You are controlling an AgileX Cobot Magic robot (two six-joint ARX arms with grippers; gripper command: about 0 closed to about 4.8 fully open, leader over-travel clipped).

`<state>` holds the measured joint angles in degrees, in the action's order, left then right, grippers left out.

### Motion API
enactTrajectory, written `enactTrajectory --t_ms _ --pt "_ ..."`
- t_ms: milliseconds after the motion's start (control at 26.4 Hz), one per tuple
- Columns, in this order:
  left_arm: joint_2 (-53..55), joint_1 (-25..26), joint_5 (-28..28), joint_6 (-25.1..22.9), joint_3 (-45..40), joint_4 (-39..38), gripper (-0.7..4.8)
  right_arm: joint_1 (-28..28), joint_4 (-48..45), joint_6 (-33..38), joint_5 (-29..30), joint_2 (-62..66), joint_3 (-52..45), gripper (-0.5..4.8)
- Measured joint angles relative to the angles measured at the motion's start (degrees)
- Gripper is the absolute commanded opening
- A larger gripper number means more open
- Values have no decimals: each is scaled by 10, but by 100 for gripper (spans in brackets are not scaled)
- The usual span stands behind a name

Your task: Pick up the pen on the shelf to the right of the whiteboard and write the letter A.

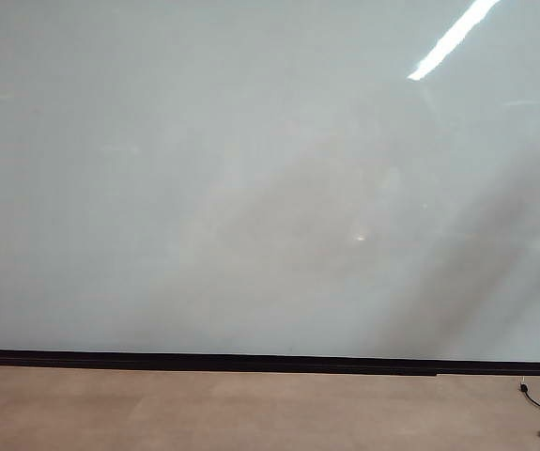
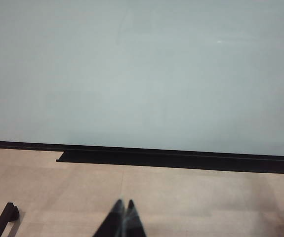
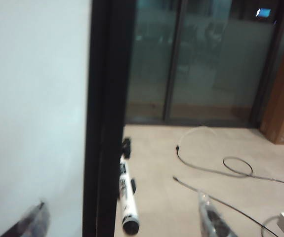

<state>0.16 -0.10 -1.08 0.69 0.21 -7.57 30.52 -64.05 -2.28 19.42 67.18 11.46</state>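
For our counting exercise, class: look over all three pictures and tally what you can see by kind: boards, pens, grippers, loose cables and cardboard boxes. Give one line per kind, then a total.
whiteboard: 1
pen: 1
grippers: 2, the left gripper shut, the right gripper open near the pen
cables on the floor: at least 2
cardboard box: 1
Total: 7

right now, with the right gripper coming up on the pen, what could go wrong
The right gripper is open, its fingertips straddling both the pen and the whiteboard frame, so closing might pinch the black edge too. The pen lies close against that frame, so a nudge might roll it off. The left gripper is shut, low before the board.
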Motion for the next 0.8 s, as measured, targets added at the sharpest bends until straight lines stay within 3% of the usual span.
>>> enactTrajectory --t_ms 266,493,797 --pt "0 0 0 0 0 0 -4 8 -146 40 39 168 43 391" --pt "0 0 0 0 0 0 -4 9 -155 46 112 304 132 391" --pt "0 0 0 0 0 0 -5 11 -156 63 139 400 211 386"
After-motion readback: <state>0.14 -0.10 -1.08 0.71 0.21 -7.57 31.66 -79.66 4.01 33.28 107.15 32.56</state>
